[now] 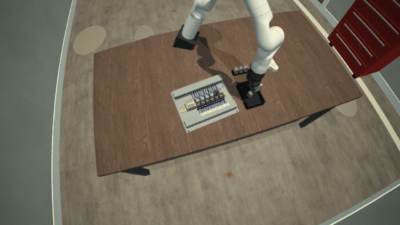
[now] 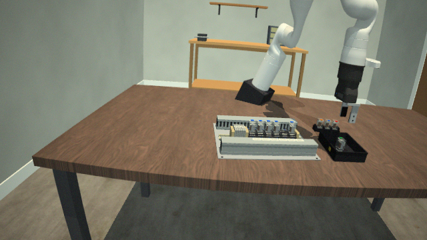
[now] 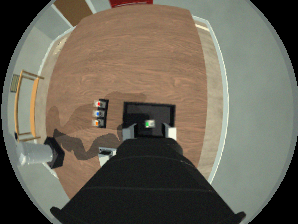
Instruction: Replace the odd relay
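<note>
From the top we see our gripper (image 1: 254,89) over the black tray (image 1: 257,101), where the green-button relay (image 1: 250,92) lies. From the exterior, our fingers (image 2: 354,114) hang wide and empty above the tray, right of the relay panel (image 2: 267,147). The wrist camera looks down on the tray.

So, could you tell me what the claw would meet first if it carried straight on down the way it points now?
Probably the green-button relay lying in the black tray: the wrist view shows it right ahead of the open, empty claw. Depth is unclear, so it might meet the tray floor beside it instead.
</note>
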Controlling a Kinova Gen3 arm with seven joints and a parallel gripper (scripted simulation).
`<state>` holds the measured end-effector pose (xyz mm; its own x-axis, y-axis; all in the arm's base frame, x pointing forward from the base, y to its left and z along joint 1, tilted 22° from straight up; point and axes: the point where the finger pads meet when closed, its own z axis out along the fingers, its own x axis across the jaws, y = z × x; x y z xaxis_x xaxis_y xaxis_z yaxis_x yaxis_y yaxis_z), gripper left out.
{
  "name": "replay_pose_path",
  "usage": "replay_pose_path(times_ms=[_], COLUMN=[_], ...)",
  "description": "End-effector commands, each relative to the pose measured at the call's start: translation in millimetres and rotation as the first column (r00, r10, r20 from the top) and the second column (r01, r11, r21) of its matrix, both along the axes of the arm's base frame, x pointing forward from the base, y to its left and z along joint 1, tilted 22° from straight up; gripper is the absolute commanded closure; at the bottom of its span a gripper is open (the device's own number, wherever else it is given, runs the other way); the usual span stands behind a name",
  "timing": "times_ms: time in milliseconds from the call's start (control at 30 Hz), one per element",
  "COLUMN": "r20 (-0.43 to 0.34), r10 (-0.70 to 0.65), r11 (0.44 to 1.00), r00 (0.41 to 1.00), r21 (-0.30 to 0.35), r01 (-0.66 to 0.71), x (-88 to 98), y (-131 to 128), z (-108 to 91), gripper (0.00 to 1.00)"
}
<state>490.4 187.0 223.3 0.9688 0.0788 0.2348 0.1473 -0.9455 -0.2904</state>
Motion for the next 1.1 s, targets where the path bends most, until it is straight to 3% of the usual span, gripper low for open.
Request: replay_pose_path(times_ms=[0, 267, 767, 1067], r20=[0.001, 0.000, -0.049, -0.053], r10=[0.001, 0.001, -0.136, -0.131], r11=[1.000, 1.000, 0.990, 0.991], r00=[1.000, 1.000, 0.990, 0.990], r21=[0.000, 0.000, 0.027, 0.030], r01=[-0.001, -0.001, 0.137, 0.132], x=[-0.1, -0.3, -42.5, -67.6], y=[1, 2, -12, -16], z=[0.0, -1.3, -8.1, -13.9], gripper=[0.00, 0.00, 0.00, 0.00])
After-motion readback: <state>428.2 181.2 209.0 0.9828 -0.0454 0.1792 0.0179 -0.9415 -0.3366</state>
